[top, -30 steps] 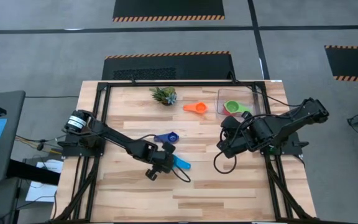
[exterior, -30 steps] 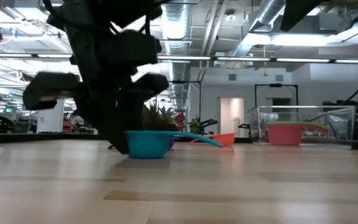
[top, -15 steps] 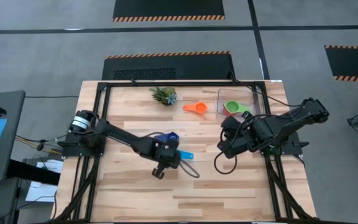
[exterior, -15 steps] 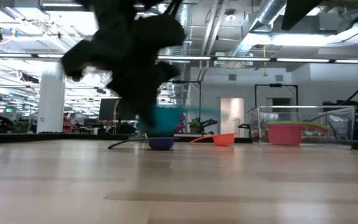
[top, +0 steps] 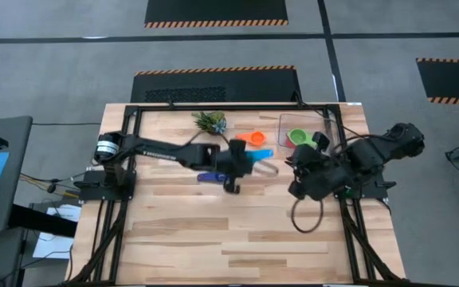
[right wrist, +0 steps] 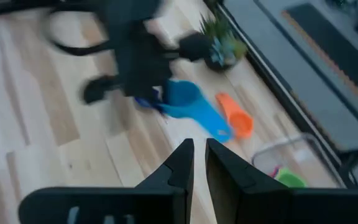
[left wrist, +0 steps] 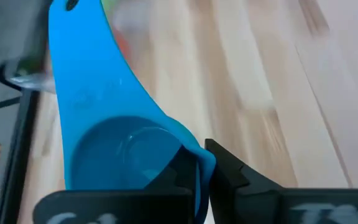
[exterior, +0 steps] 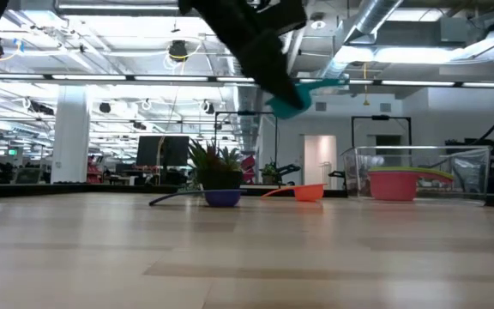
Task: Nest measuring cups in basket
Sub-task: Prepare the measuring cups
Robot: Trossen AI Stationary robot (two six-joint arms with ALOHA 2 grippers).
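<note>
My left gripper is shut on a blue measuring cup and carries it high above the table, left of the basket. The clear basket holds a green cup and a red cup. An orange cup and a dark blue cup rest on their bottoms on the table. My right gripper hovers slightly open just near of the basket and holds nothing. My left gripper pinches the blue cup's rim on the side opposite its handle, one finger inside the bowl and one outside. The cup is lifted clear of the table. Its handle points away from the fingers, toward the basket.
A small spiky potted plant stands near the far edge, left of the orange cup. A loop of black cable hangs under the right arm. The near half of the wooden table is bare.
My left gripper has lifted the blue cup clear of the table and swung it up, toward the far right and the basket. The dark blue cup has stayed in place. My right arm has shifted slightly toward the right.
</note>
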